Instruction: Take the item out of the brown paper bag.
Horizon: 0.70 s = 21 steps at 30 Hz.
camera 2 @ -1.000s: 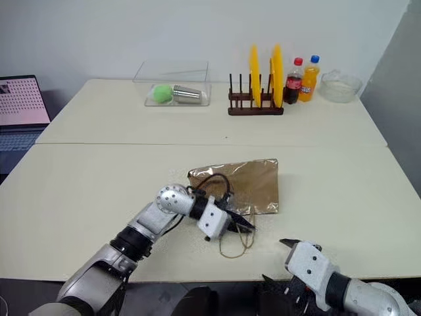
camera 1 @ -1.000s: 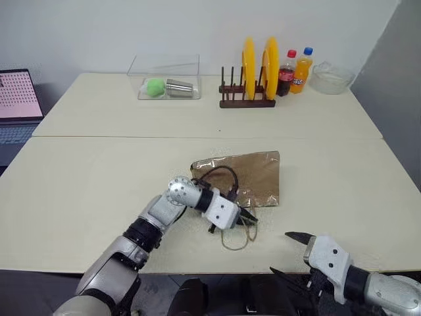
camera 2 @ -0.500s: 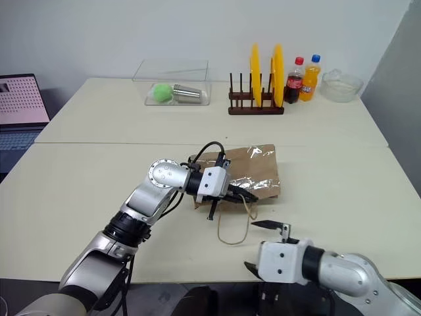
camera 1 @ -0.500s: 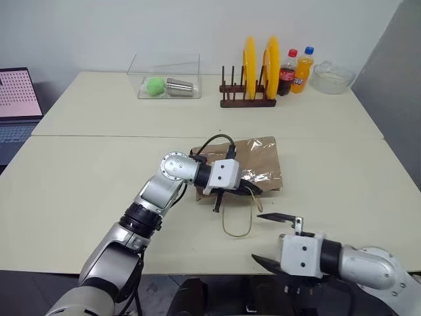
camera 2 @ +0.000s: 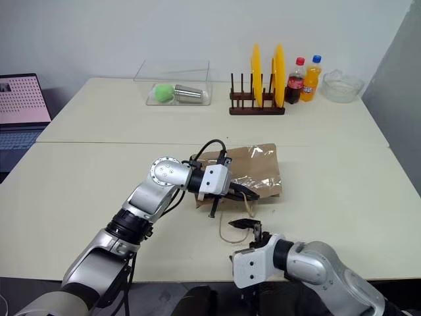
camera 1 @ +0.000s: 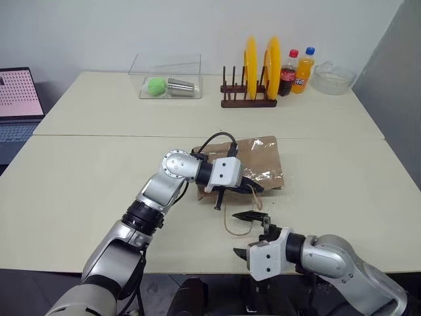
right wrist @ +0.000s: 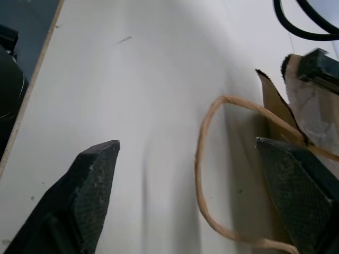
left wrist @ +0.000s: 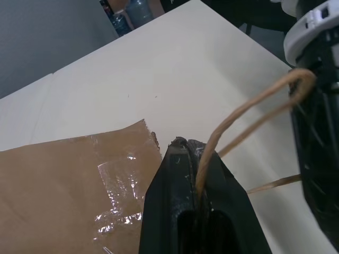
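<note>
My right gripper nearest, at table front edge, fingers spread, holding nothing, by lower loop handle. Left gripper beyond, clamped on upper handle, lifting mouth of brown paper bag. Bag thin, creased, floppy; likely light, tears easily. Item unseen, presumably inside bag. Small plastic bottle: judge light, smooth; grip body across middle, not cap.
</note>
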Tool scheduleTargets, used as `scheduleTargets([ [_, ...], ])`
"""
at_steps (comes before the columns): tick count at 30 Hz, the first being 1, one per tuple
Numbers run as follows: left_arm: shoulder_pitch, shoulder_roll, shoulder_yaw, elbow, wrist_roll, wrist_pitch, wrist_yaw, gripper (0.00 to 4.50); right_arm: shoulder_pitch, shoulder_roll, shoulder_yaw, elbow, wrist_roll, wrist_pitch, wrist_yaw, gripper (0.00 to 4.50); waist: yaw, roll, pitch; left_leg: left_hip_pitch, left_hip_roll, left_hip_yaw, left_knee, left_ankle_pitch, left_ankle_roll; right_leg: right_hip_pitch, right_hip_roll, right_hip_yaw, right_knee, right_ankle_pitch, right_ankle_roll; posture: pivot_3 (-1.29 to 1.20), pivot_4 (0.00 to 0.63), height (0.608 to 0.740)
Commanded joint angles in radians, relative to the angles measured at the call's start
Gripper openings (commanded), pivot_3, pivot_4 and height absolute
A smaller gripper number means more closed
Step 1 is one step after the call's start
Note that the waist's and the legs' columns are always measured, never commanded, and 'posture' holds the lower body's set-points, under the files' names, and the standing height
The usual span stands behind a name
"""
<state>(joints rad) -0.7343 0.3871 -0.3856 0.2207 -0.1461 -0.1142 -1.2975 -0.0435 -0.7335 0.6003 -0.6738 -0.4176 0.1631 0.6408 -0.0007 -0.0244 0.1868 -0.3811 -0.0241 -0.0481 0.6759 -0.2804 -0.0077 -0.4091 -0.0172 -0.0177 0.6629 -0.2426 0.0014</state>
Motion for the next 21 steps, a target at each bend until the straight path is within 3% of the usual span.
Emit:
scheduleTargets([
  [1, -0.024, 0.001, 0.026, -0.026, -0.007, -0.006, 0.003, 0.0, 0.02, 0.03, -0.014, -0.037, -0.049, 0.013, 0.012, 2.84, 0.0, 0.0, 0.0, 0.0, 0.0, 0.0, 0.0, 0.0, 0.0, 0.0, 0.0, 0.0, 0.0, 0.0, 0.0, 0.0, 0.15, 0.74],
  [8, -0.033, 0.004, 0.032, -0.042, -0.022, 0.024, -0.003, 0.0, 0.018, 0.102, -0.03, 0.002, -0.103, 0.07, 0.041, 0.18, 0.0, 0.0, 0.0, 0.0, 0.0, 0.0, 0.0, 0.0, 0.0, 0.0, 0.0, 0.0, 0.001, 0.0, 0.0, 0.0, 0.15, 0.74],
  [21, -0.148, -0.01, 0.083, 0.003, -0.015, 0.109, 0.064, 0.0, 0.02, 0.141, 0.016, 0.055, -0.135, 0.135, 0.179, 0.04, -0.001, 0.0, 0.0, 0.0, 0.0, 0.0, 0.001, 0.0, 0.0, 0.0, 0.0, 0.0, 0.0, 0.0, 0.0, 0.0, 0.15, 0.74],
])
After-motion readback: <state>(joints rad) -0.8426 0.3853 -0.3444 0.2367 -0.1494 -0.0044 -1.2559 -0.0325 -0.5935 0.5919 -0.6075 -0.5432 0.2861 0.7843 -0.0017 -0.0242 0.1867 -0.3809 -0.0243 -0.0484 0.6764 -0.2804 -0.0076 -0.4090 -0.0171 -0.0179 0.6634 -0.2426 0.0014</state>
